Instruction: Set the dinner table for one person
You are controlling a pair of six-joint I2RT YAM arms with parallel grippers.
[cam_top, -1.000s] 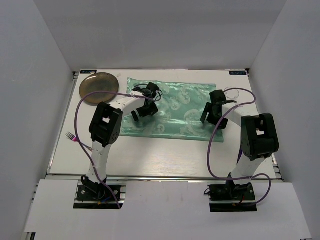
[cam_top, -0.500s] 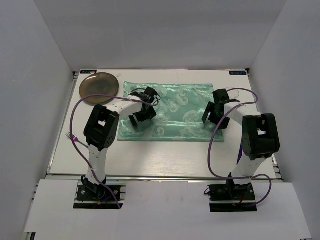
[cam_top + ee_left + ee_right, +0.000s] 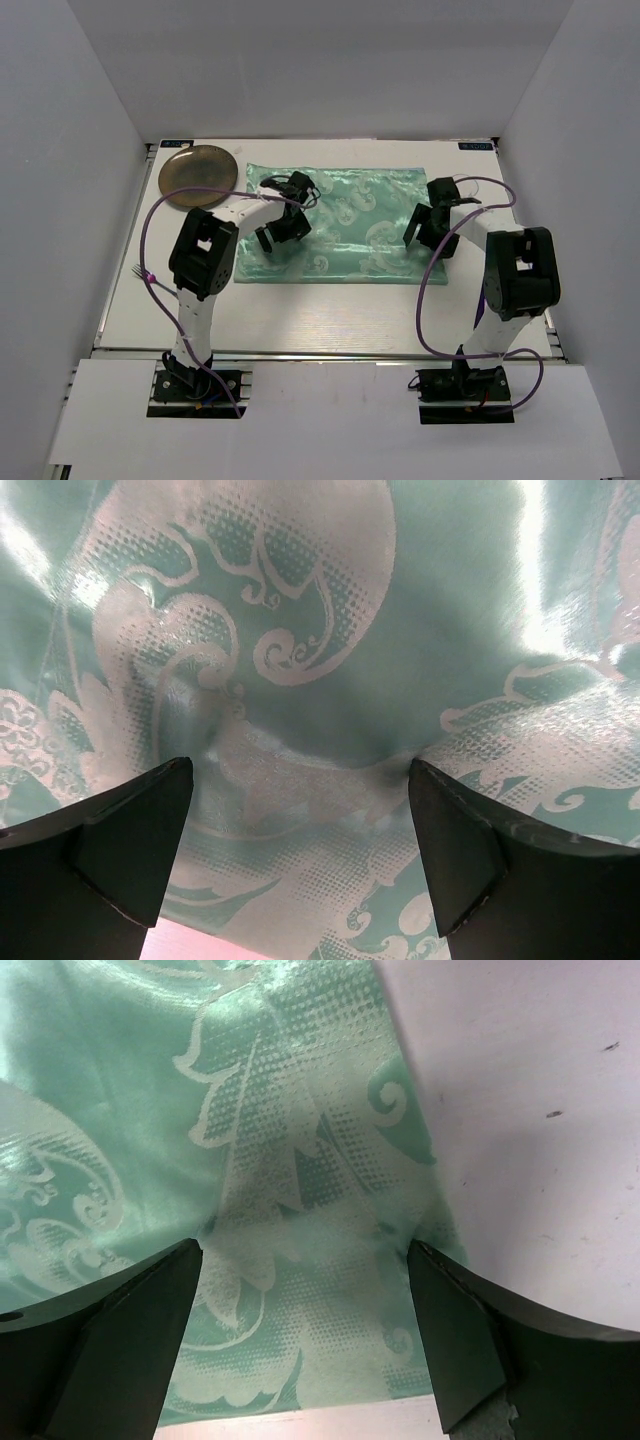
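Mint-green satin cloth (image 3: pixel 350 215): spread flat across the far middle of the dinner table (image 3: pixel 330 312), with a pale scroll pattern all over and its long sides running left to right. Both my tools are down on it.
Dinner table: white top with faint grain, bare along the near strip in front of the cloth and on either side of it. Small dark corner labels (image 3: pixel 176 144) sit at the far edge.
Left gripper (image 3: pixel 300 780): my jaws are spread wide and clamp nothing. Both tips rest on the cloth toward its left end, and the fabric puckers slightly between them.
Right gripper (image 3: pixel 305 1260): my jaws are wide apart here too, with nothing held. The tips rest on the cloth close to its right edge, and the bare white table lies just beside the right-hand tip.
Plate (image 3: pixel 198 176): round, bronze-brown, in the table's far left corner, near the cloth's far left corner and apart from my left gripper.
Fork (image 3: pixel 140 271): dark tines show at the table's left edge. Part of the handle shows between my left arm and its cable, and it lies well apart from the cloth.
Purple cables (image 3: pixel 425 300): one loops from my right arm over the table by the cloth's right end. Another arcs over my left arm, passing the plate's near rim.
In the way: seen from above, my left arm covers part of the cloth's left edge.
Walls (image 3: pixel 60 200): plain white panels on three sides.
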